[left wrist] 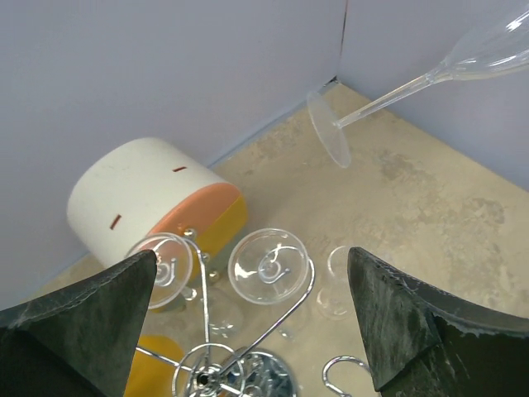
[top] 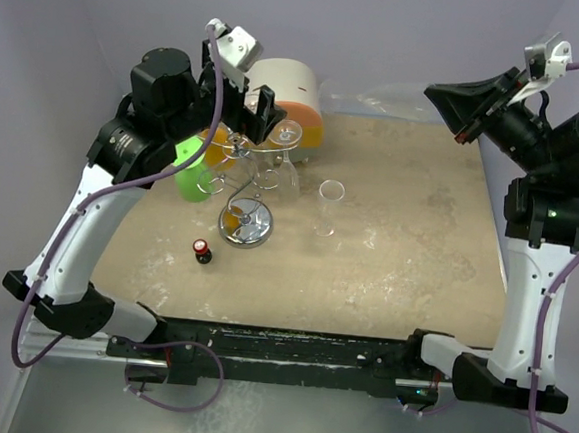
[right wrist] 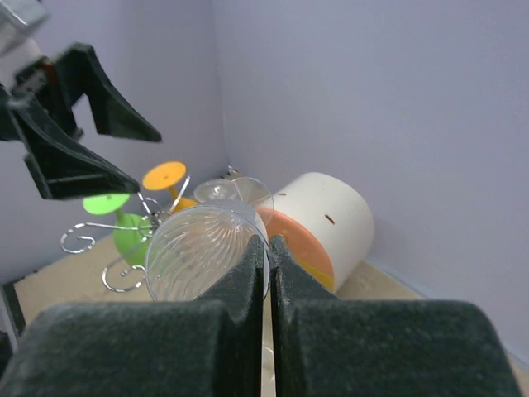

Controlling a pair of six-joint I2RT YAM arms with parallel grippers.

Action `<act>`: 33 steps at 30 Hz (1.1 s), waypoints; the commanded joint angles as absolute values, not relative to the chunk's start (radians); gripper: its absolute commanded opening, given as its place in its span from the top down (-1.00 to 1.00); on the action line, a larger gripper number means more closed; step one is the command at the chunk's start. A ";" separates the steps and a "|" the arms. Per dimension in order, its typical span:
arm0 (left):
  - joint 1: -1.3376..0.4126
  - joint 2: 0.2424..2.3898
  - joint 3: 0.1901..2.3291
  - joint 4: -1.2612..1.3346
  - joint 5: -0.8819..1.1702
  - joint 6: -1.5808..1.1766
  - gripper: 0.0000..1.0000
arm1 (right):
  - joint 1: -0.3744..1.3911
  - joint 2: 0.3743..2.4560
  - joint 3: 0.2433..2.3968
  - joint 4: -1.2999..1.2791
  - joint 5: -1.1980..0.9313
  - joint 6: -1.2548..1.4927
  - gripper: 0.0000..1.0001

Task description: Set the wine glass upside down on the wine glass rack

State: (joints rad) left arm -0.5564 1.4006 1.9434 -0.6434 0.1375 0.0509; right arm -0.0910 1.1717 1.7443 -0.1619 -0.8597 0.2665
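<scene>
A clear wine glass lies nearly level in the air, and my right gripper is shut on the rim of its bowl. In the left wrist view the glass's round foot and stem point toward the rack from the upper right. The wine glass rack, silver wire with a shiny round base, stands left of centre. Two clear glasses hang upside down on it, along with a green one and an orange one. My left gripper hovers open just above the rack, holding nothing.
A white-and-orange drum lies on its side behind the rack by the back wall. A clear tumbler stands to the right of the rack's base. A small red-capped bottle sits in front of the rack.
</scene>
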 commanded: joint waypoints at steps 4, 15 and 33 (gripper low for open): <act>-0.532 1.436 1.986 -0.545 0.302 -0.184 -0.90 | -0.064 1.183 1.782 0.049 -0.905 0.485 1.00; -0.512 1.474 1.936 -0.435 0.498 -0.326 -0.39 | -0.054 1.160 1.747 0.073 -0.935 0.512 1.00; -0.506 1.512 1.922 -0.398 0.570 -0.402 0.31 | -0.051 1.157 1.715 0.092 -0.990 0.508 1.00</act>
State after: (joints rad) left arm -0.5171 1.5120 1.9202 -0.4545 0.5350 -0.3603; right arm -0.0570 1.1709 1.7107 0.0292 -0.9638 0.4911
